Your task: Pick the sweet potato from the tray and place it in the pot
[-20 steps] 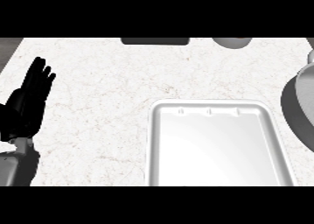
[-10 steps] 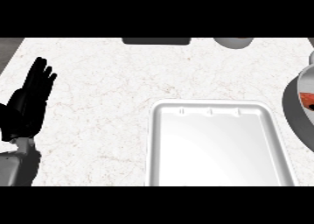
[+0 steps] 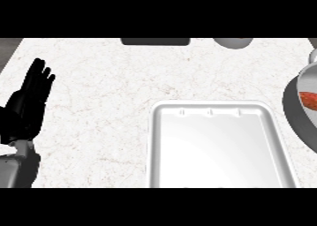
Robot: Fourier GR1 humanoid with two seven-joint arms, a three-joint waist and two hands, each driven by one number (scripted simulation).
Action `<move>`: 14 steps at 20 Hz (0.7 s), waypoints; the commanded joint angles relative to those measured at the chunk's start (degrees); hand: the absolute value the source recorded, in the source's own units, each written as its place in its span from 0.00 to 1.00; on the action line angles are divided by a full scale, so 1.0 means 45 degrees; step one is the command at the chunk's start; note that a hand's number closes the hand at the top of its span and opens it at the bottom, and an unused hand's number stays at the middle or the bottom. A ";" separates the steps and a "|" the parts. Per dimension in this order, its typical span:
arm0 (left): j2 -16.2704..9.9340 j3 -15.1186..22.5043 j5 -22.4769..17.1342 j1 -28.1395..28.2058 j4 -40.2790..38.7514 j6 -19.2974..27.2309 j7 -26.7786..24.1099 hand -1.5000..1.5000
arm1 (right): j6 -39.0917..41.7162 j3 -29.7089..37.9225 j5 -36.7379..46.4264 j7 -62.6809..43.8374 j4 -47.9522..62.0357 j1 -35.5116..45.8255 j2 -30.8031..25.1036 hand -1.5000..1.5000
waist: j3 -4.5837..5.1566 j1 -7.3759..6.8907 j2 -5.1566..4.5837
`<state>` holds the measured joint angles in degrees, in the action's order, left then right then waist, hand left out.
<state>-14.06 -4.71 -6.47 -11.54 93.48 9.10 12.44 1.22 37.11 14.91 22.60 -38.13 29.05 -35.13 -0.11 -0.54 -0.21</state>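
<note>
The pale, marbled tabletop (image 3: 115, 88) fills most of the head view. On it, toward the lower right, lies a white rectangular tray (image 3: 219, 145) with nothing visible in it. At the right edge sits a grey metal pot (image 3: 303, 119), only partly in view, with a loop handle at its top; the pot stands just beside the tray, not touching it as far as can be seen. At the left edge the left hand (image 3: 27, 106) rests above the tabletop, fingers straight and pointing up, holding nothing — its grey forearm comes in from the lower left corner. The sweet potato (image 3: 312, 100) — orange-red — lies inside the pot, partly cut off by the right edge.
</note>
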 commanded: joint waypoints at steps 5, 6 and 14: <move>0.0207 -0.0216 -0.0134 0.0216 -0.0593 -0.0317 -0.0606 0.50 | 0.2968 0.1684 -0.2168 0.0618 0.1501 -0.0547 -0.2483 0.00 | 0.0015 0.0143 0.0021; 0.0025 -0.0163 0.0133 0.0081 0.0057 -0.0030 0.0062 0.50 | 0.3191 0.1931 -0.2282 0.1194 0.2277 -0.0765 -0.2837 0.00 | -0.0001 0.0055 0.0005; 0.0424 -0.0233 0.0026 -0.0064 -0.0547 -0.0238 -0.0332 0.50 | 0.4699 0.2147 -0.2727 0.2518 0.4366 -0.1460 -0.4597 0.00 | -0.0004 0.0012 -0.0018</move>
<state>-13.05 -5.41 -6.29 -11.23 93.42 8.32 12.45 19.62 46.21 3.74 31.96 -22.52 22.95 -52.04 -0.13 -0.42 -0.22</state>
